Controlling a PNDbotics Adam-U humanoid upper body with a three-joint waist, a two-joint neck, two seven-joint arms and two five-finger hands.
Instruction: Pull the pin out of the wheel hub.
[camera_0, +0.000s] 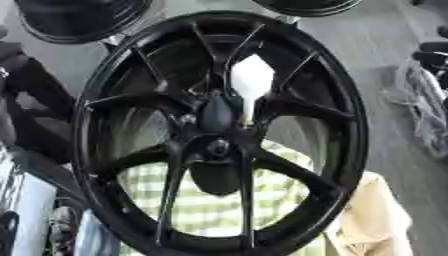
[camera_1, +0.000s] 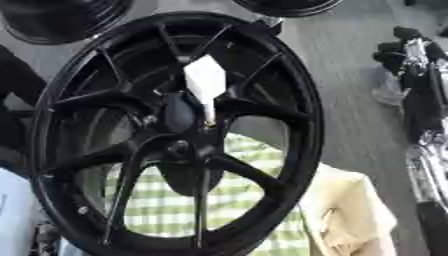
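Observation:
A black multi-spoke wheel (camera_0: 341, 125) fills the view, standing close in front of me. A white pin (camera_0: 252, 80) sticks out just above its hub (camera_0: 217, 148); the pin has a broad head and narrows to a thin shaft that ends at the hub beside a dark oval part (camera_0: 215, 114). My right hand (camera_1: 407, 50) shows at the right edge, black above a silver forearm (camera_1: 429, 150). It is well apart from the wheel and touches nothing of it. No hand is on the pin.
Other black rims lie at the top left (camera_0: 79, 20) and top middle (camera_0: 306, 5) on the grey floor. Green-checked cloth (camera_0: 210, 210) and cream cloth (camera_0: 376, 220) show through and beside the lower spokes. A dark bulk (camera_0: 26, 110) sits at the left edge.

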